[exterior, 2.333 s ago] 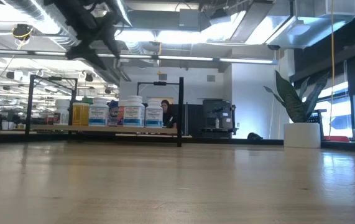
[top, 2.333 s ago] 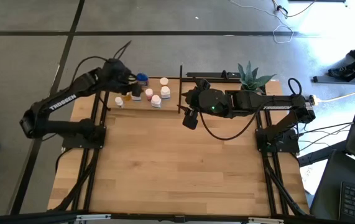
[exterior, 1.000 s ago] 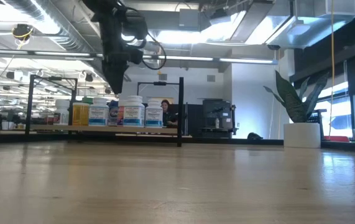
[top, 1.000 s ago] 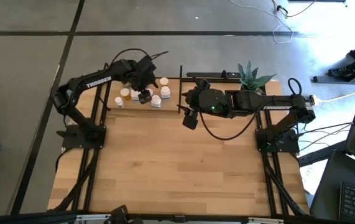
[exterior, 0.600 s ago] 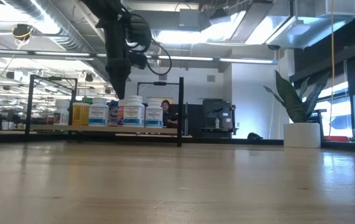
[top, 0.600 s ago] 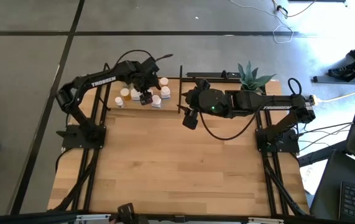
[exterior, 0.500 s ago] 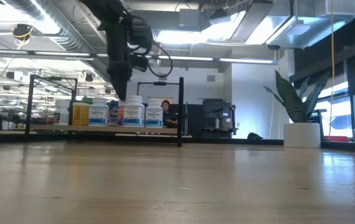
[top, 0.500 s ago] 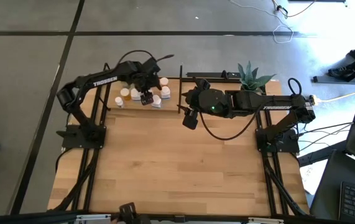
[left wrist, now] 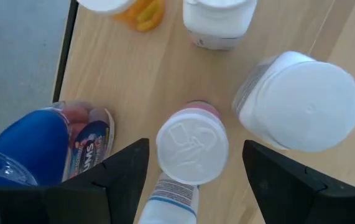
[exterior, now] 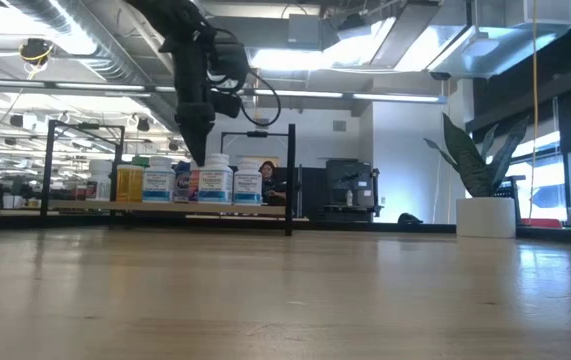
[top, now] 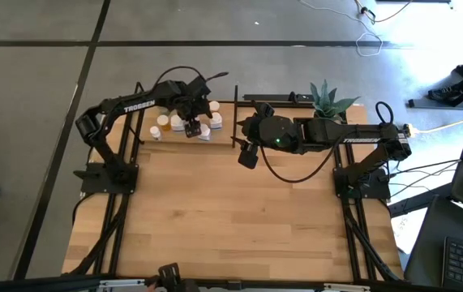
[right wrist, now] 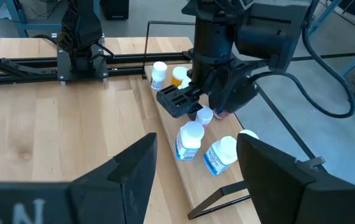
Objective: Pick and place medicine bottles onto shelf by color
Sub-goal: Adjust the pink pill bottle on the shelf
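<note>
Several medicine bottles (top: 203,123) clustered upright on the shelf (right wrist: 183,171), along most of its length. Left gripper (left wrist: 189,162) poised directly above one small white-capped bottle (left wrist: 191,147), fingers spread wide to either side of the cap, nothing held. Beside that bottle: a larger white-capped bottle (left wrist: 298,102), a blue-capped bottle (left wrist: 37,149), and, further along the shelf, an orange bottle (left wrist: 141,11) and another white bottle (left wrist: 219,18). Right gripper (right wrist: 189,180) parked near the shelf's black corner post (top: 236,113), between bottles and plant, fingers apart and empty.

Step in hand, by the look of it: lining up for a pick of the white-capped bottle. Next move probably calls for a straight descent until the fingers bracket the body below the cap, then a close, with care not to knock the close neighbours.
</note>
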You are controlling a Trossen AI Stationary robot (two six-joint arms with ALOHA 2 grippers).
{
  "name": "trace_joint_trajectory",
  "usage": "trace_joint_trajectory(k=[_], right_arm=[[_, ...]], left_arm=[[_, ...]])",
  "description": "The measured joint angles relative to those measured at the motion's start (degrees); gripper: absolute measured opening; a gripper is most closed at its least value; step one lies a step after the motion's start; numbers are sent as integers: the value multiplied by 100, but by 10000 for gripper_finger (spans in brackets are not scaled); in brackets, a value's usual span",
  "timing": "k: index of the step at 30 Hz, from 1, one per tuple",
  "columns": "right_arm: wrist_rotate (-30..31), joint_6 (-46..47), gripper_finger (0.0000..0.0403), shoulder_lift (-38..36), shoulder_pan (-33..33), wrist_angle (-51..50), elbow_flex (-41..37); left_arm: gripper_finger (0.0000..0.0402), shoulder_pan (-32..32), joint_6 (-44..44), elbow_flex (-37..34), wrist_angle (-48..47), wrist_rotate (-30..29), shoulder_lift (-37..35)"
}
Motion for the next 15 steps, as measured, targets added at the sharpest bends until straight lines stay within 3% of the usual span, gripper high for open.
trace_joint_trajectory(k=[10,15], right_arm=[[0,2,223,0,1,-2,0],[0,0,223,0,1,0,0]], left_arm=[[252,4,-4,-243,105,-4,0],[231,4,-20,-307,213,-4,0]])
